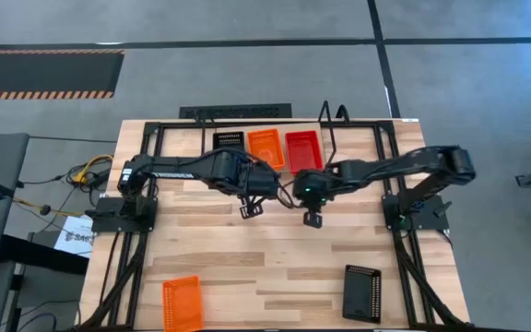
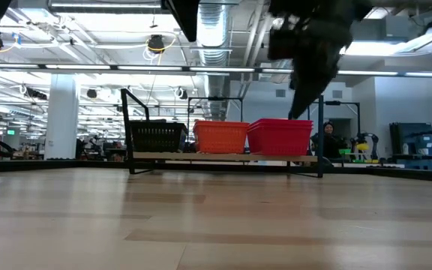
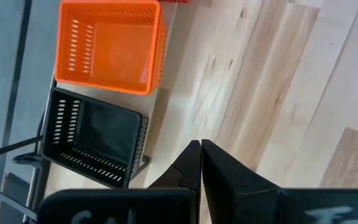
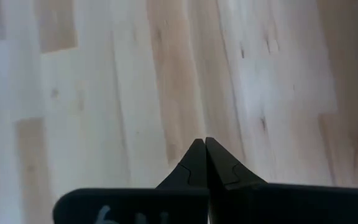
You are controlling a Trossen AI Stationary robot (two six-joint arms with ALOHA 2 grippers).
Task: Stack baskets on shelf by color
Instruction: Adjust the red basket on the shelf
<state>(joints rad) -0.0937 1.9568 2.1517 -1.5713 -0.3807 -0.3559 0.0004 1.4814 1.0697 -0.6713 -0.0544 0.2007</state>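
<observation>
On the shelf (image 1: 332, 129) at the table's far edge stand black baskets (image 1: 228, 143), orange baskets (image 1: 265, 147) and red baskets (image 1: 303, 148), side by side; the low view shows them as black baskets (image 2: 157, 136), orange baskets (image 2: 221, 136) and red baskets (image 2: 280, 136). A lone orange basket (image 1: 182, 302) lies near the near-left edge, a lone black basket (image 1: 362, 292) near the near-right edge. My left gripper (image 1: 250, 209) is shut and empty over the table's middle, just near of the shelf. My right gripper (image 1: 312, 219) is shut and empty beside it. The left wrist view shows the orange basket (image 3: 109, 45) and black basket (image 3: 95, 137).
A black rail frame (image 1: 390, 157) runs round the table's sides. Bare wood (image 1: 275, 267) lies between the arms and the two loose baskets. Off the table's left are cables (image 1: 86, 175) and a paper sheet. People show far off in the room (image 2: 328, 139).
</observation>
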